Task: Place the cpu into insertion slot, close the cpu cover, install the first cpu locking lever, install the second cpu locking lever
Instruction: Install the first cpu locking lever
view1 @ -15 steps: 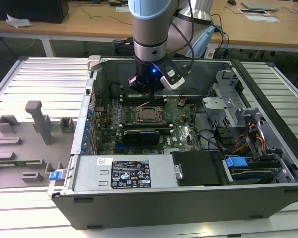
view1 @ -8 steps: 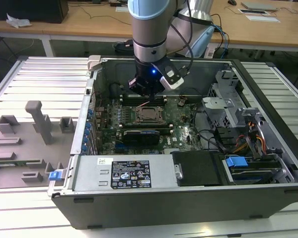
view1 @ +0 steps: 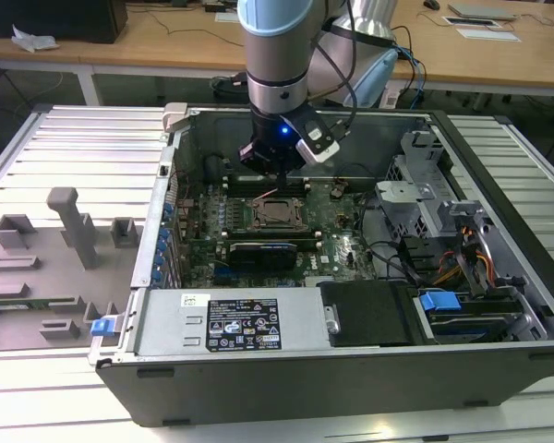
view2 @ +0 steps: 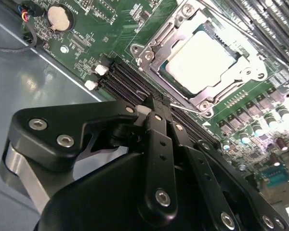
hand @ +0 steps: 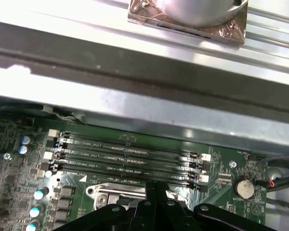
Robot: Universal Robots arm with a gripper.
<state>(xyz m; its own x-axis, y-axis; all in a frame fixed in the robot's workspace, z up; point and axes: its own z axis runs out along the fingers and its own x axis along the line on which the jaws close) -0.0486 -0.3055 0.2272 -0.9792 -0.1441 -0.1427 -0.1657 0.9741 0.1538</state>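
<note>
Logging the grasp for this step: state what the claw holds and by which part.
Nothing appears held: the claw is shut, nothing visible between its fingers, tip beside the closed cpu cover.

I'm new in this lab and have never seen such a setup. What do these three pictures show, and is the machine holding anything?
The grey and blue column is a robot arm; the black claw at its end does the grasping. The exterior view comes from a camera off the arm, looking down on an open computer case lying on a metal table. The two wrist views come from cameras riding on the arm, so the claw's black fingers appear up close. Inside the case lies the green motherboard. In the second wrist view the cpu sits seated in the board, with the silver cpu cover closed over its edges. The first wrist view shows the long black memory slots. The claw hangs close to the cover, fingers together; whether they pinch anything I cannot tell.
</note>
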